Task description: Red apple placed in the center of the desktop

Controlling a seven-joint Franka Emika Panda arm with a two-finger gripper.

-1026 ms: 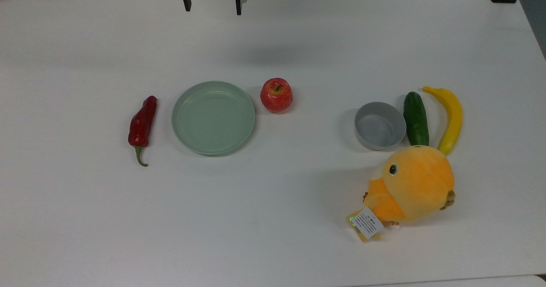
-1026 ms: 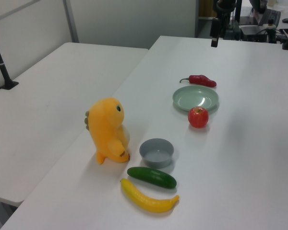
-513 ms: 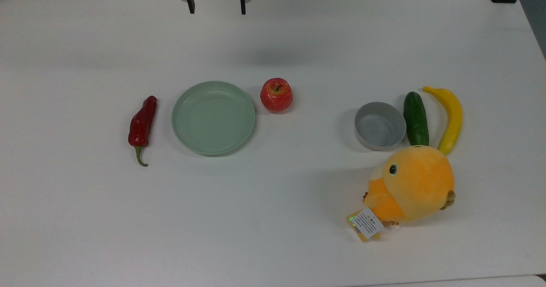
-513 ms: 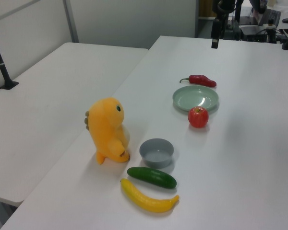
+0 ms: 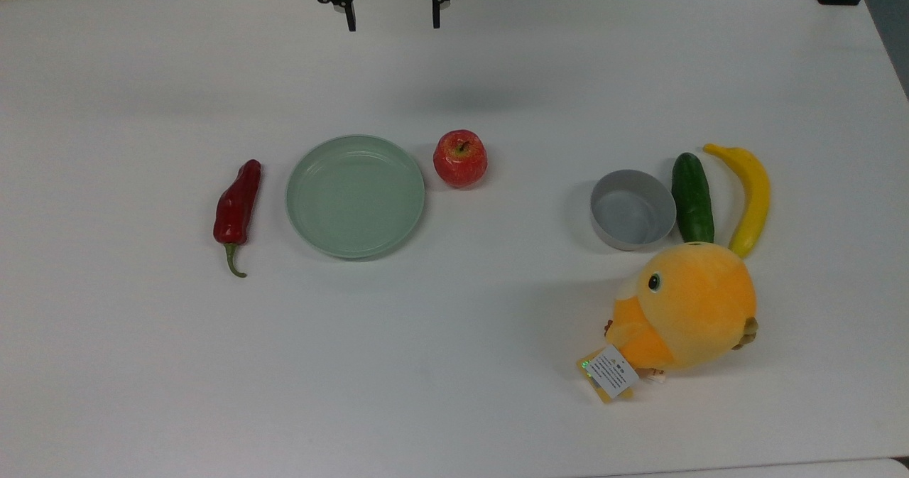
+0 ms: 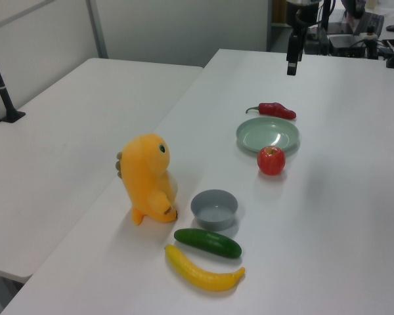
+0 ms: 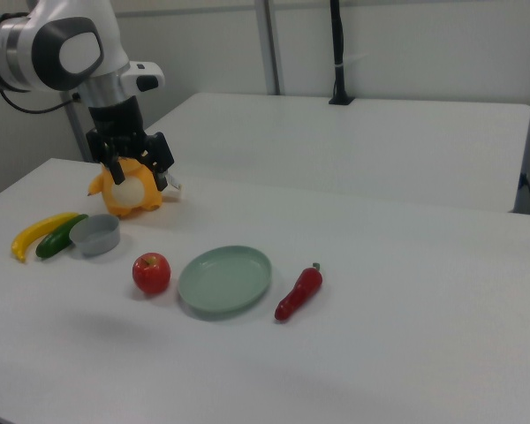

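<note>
Your gripper hangs high w/ fingers spread, holding nothing. Red apple sits just beside green plate on desktop; chili on the plate's other side.

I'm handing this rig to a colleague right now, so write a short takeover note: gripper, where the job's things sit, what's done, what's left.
Gripper: open, empty, raised over the desktop's far edge in the top view.
Red apple: upright on the desktop, just beside the green plate at the top view's right, untouched.
Done: nothing gripped yet.
Left: descend onto the apple, grasp it, set it at the desktop's center if it needs shifting.
</note>
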